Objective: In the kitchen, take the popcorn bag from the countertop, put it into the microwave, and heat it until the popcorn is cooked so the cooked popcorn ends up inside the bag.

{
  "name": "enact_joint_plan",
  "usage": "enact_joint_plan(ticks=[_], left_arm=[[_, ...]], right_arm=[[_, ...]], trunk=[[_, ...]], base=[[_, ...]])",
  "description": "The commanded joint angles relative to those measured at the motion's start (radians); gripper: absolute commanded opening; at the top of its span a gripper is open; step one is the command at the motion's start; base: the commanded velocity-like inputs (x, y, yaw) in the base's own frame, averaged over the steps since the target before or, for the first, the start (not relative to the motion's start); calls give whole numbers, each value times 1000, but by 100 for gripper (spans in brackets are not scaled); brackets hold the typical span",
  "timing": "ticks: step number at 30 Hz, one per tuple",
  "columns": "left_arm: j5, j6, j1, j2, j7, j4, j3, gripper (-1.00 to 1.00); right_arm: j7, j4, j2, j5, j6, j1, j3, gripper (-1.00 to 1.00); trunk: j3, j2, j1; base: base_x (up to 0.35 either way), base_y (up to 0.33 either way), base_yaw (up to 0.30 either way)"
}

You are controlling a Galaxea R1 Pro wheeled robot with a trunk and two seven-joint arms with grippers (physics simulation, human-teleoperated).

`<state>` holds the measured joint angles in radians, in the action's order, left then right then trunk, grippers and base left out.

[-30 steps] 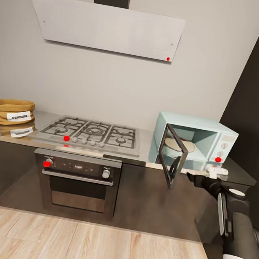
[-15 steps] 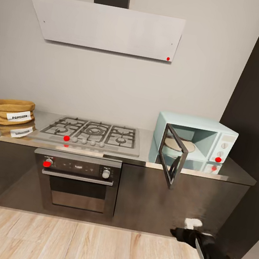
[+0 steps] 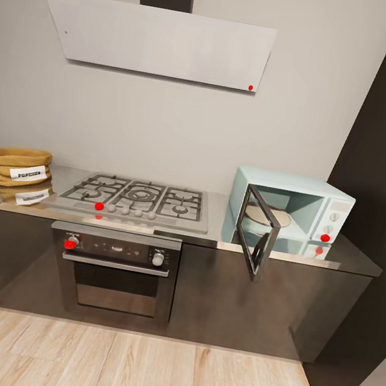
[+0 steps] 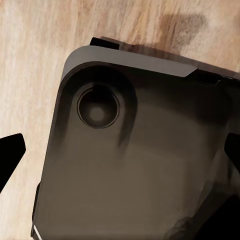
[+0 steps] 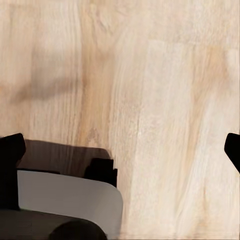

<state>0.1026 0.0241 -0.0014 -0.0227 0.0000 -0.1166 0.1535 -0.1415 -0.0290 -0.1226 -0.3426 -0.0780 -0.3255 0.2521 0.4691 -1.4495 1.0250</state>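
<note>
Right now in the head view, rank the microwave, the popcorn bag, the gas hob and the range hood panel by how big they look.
1. range hood panel
2. microwave
3. gas hob
4. popcorn bag

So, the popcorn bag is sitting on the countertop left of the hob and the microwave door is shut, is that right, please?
Not quite. The popcorn bag does sit on the countertop left of the hob, but the microwave door is open, not shut: in the head view it swings out toward the camera, with the turntable plate visible inside.
</note>
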Motion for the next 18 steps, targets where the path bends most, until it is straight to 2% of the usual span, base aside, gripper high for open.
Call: enact_joint_plan(ticks=[1,4,8,18], left_arm=[[11,2,0,0,0,0,1,100],[11,2,0,0,0,-1,1,100],[11,2,0,0,0,-1,1,100],[13,2,0,0,0,-2,1,100]], right_arm=[[-2,-3,0,-8,-5,3,9,100],[0,-3,1,-8,2,7,9,100],[29,-5,27,-7,7,8,10,100],[42,-5,30,-7,9,8,10,100]], trunk=[[1,-1,0],[1,-1,0],[1,-1,0],[-1,-1,0]], base=[[0,0,0],[0,0,0],[0,0,25],[0,0,246]])
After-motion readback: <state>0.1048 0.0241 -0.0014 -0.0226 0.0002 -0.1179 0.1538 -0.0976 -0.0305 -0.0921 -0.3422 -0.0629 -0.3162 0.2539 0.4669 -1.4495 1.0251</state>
